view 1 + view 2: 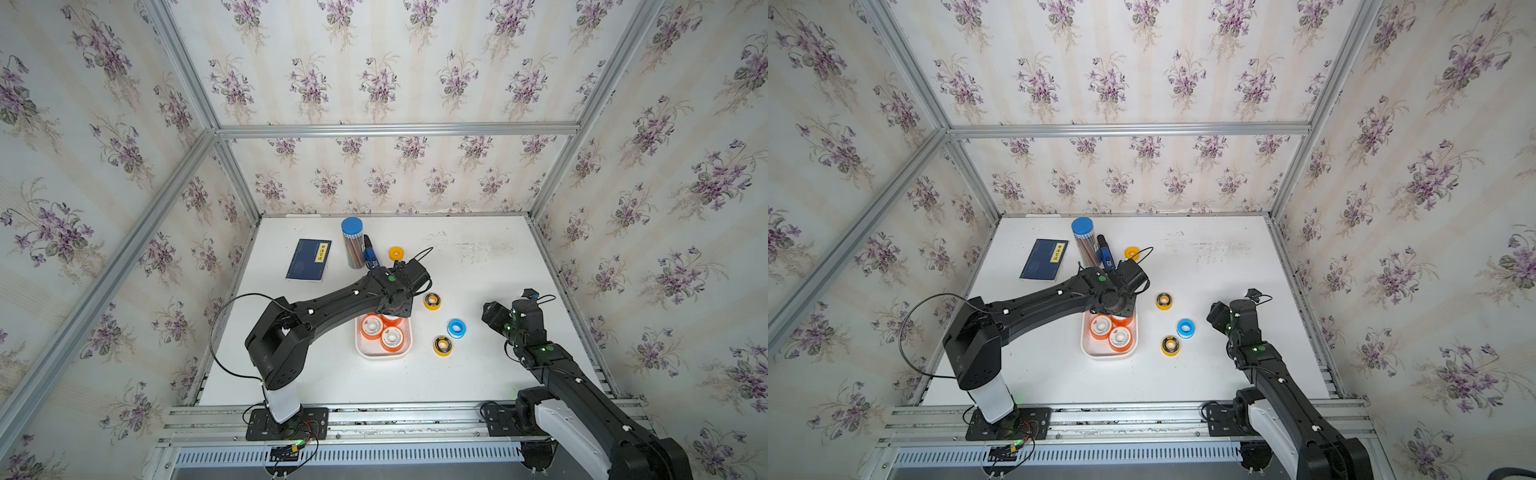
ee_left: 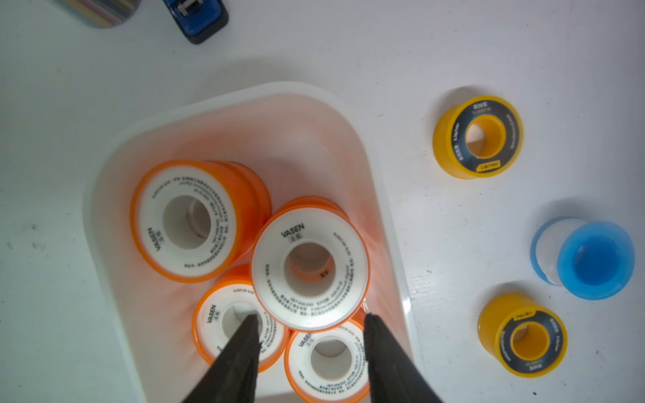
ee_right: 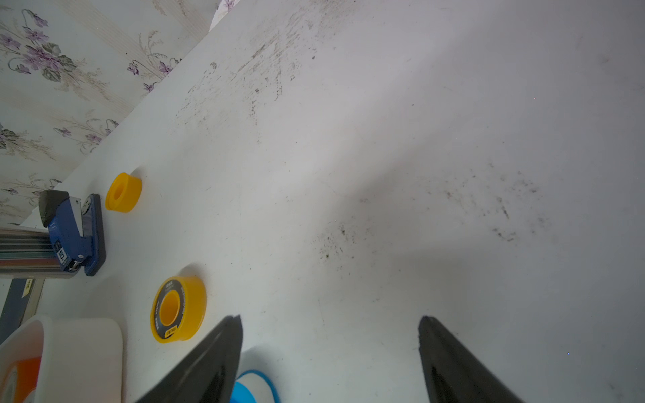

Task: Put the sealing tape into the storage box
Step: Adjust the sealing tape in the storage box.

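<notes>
Left gripper (image 2: 310, 319) hangs over the storage box (image 2: 279, 88), jaws half apart, nothing pinched. Blue sealing tape (image 1: 456, 328) sits hole up, just left of right gripper (image 3: 330, 317), which is spread & empty. So right arm is nearer.

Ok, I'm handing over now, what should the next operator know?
Left tool: open, empty, above the storage box.
Right tool: open, empty, over the table near the blue tape.
Done: four orange tapes in the box, one lying on the others.
To do: the blue tape and three yellow tapes on the table, one by the stapler.
</notes>
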You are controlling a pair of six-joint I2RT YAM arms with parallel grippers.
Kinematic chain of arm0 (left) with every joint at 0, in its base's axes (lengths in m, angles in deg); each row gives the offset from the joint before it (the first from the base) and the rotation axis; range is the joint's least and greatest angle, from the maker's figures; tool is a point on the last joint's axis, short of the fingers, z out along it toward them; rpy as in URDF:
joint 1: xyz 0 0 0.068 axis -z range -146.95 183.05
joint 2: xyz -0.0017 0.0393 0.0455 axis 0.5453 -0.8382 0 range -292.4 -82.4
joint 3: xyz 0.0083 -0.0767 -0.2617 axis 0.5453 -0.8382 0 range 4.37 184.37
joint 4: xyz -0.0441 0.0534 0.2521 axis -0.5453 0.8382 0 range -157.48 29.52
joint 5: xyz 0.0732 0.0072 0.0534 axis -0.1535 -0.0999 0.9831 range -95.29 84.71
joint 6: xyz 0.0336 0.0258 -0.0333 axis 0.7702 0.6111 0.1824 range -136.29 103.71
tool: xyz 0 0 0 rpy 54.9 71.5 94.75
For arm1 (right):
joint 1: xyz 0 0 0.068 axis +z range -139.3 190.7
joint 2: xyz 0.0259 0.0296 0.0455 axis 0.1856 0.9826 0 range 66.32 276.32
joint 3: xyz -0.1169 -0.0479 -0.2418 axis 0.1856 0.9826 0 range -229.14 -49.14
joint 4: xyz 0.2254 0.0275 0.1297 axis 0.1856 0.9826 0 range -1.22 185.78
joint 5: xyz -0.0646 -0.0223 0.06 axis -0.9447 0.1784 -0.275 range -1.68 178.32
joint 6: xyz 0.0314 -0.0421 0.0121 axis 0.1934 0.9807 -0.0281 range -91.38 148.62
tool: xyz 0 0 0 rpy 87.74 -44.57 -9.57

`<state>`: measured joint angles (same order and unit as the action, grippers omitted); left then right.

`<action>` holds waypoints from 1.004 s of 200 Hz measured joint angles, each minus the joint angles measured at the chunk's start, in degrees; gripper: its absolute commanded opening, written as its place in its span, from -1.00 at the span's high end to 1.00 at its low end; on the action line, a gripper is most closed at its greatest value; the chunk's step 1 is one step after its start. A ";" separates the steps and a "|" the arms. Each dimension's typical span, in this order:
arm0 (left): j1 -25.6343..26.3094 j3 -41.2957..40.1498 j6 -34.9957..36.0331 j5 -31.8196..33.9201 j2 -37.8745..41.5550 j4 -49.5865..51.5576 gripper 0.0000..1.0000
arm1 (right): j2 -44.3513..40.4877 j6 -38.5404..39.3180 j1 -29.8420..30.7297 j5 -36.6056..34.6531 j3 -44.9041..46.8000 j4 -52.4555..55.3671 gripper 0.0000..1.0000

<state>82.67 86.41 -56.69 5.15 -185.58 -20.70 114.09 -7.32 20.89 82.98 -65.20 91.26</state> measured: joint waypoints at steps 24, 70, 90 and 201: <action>-0.33 2.14 1.09 -0.09 -2.40 0.81 0.10 | 0.00 0.00 -0.02 0.00 0.00 0.00 -0.67; -1.86 2.10 2.21 -0.42 -4.13 1.31 0.11 | 0.15 0.00 -0.02 0.00 0.00 0.00 -0.67; -1.99 1.95 2.51 -1.25 -5.11 1.25 0.16 | 0.24 0.00 -0.02 0.00 0.00 -0.04 -0.67; -2.34 1.40 3.10 -2.71 -6.38 0.37 0.21 | 0.28 0.00 -0.02 0.00 0.00 -0.02 -0.67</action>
<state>80.33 87.81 -53.59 2.44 -191.96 -20.32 114.38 -7.32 20.87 82.98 -65.20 91.24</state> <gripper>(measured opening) 0.396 0.834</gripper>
